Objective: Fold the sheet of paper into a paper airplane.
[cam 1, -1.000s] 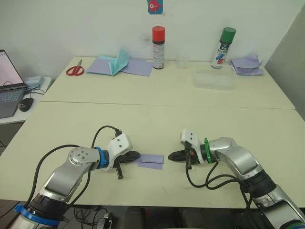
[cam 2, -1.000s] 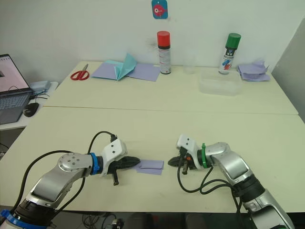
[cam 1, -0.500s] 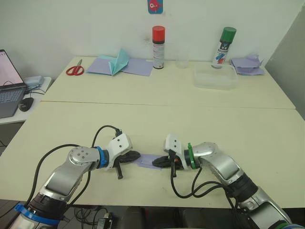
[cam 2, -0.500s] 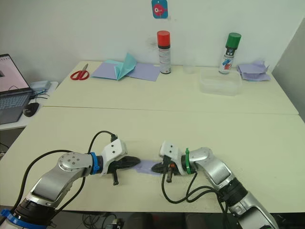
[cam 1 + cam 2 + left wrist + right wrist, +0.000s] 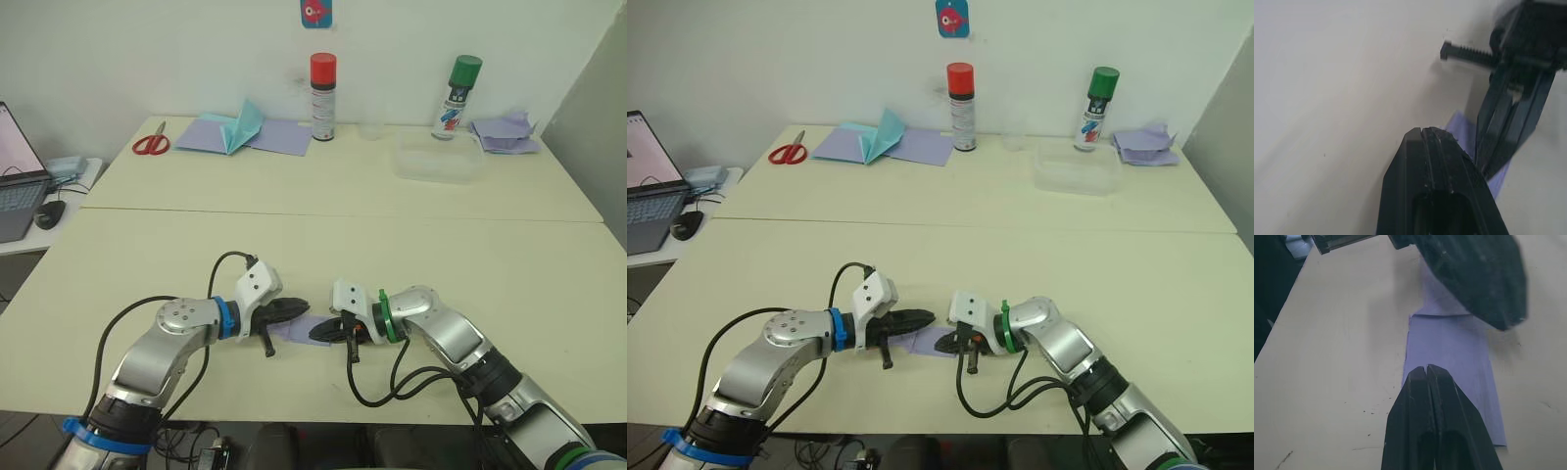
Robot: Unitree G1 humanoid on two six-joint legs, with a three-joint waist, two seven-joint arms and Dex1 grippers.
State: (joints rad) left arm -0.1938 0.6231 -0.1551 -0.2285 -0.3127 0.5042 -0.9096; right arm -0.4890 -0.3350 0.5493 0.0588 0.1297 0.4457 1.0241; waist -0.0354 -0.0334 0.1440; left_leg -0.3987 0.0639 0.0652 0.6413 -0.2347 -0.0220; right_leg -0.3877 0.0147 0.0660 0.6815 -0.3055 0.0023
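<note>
A folded lavender sheet (image 5: 1452, 382) is lying flat near the front edge of the table (image 5: 411, 245), between two grippers that meet over it. From the left, the left gripper (image 5: 303, 309) is held above the sheet's left end, its fingers (image 5: 1436, 147) pressed together with nothing between them. To the right, the right gripper (image 5: 317, 335) is set on the sheet's right part, its fingers (image 5: 1426, 379) likewise closed tip to tip and resting on top of the paper rather than pinching it. The two tips are seen almost touching. Only a narrow strip of paper is left visible between them.

Several risks can be judged from this. The thin paper could be dragged or skewed if either tip is slid without the other holding firm, and a crooked crease would be set. The paper could be torn if both tips are pulled apart. The grippers could also be knocked together, so close are they.
</note>
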